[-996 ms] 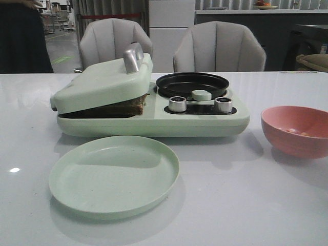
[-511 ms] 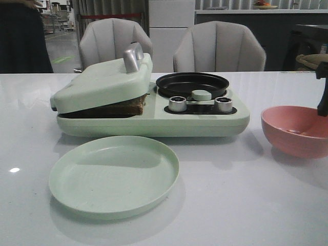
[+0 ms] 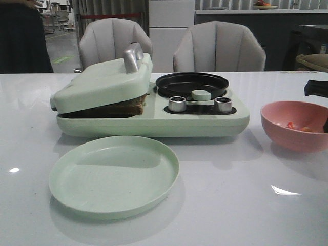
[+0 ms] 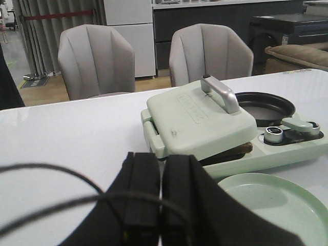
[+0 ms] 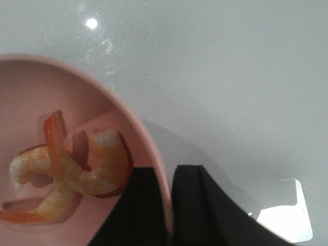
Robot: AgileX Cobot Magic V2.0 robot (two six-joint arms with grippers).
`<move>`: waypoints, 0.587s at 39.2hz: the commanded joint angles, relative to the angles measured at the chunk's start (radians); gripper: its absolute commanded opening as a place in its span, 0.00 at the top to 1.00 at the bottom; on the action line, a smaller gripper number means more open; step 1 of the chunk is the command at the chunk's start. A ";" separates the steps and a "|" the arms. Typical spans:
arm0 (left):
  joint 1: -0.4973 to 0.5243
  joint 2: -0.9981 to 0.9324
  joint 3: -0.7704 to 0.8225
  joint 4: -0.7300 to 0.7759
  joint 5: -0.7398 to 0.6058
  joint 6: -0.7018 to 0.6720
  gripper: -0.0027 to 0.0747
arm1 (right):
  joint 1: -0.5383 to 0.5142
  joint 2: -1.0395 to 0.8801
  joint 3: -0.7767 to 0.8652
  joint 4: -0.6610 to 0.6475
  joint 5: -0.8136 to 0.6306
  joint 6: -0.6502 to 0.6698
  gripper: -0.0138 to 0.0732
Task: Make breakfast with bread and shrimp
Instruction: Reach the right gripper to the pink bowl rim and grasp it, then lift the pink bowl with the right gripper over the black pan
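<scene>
Tilted since earlier, pink bowl (image 3: pixel 294 125) rim pinched in right jaws (image 5: pixel 169 205); shrimp (image 5: pixel 66 177) inside; left jaws (image 4: pixel 160 195) closed, empty.

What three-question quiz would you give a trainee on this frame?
1. True or false: the bread lies on the green plate.
2. The right pincer is: A) over the black pan, B) straddling the pink bowl's rim, C) resting on the plate.
3. What holds the shrimp?

Key: 1. False, the bread sits in the sandwich press under its lid. 2. B. 3. The pink bowl.
</scene>
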 commanded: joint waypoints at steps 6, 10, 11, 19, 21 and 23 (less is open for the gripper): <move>0.002 0.011 -0.024 -0.015 -0.079 -0.010 0.82 | -0.002 -0.048 -0.031 -0.007 -0.062 -0.006 0.68; 0.002 0.011 -0.024 -0.015 -0.079 -0.010 0.82 | -0.002 -0.051 -0.041 0.003 -0.054 -0.012 0.68; 0.002 0.011 -0.024 -0.015 -0.079 -0.010 0.82 | -0.002 -0.054 -0.048 -0.002 -0.046 -0.012 0.68; 0.002 0.011 -0.024 -0.015 -0.079 -0.010 0.82 | 0.013 -0.083 -0.143 -0.011 0.020 -0.012 0.68; 0.002 0.011 -0.024 -0.015 -0.079 -0.010 0.82 | 0.021 -0.093 -0.171 -0.011 0.033 -0.012 0.68; 0.002 0.011 -0.024 -0.015 -0.079 -0.010 0.82 | 0.031 -0.100 -0.202 -0.010 0.050 -0.012 0.68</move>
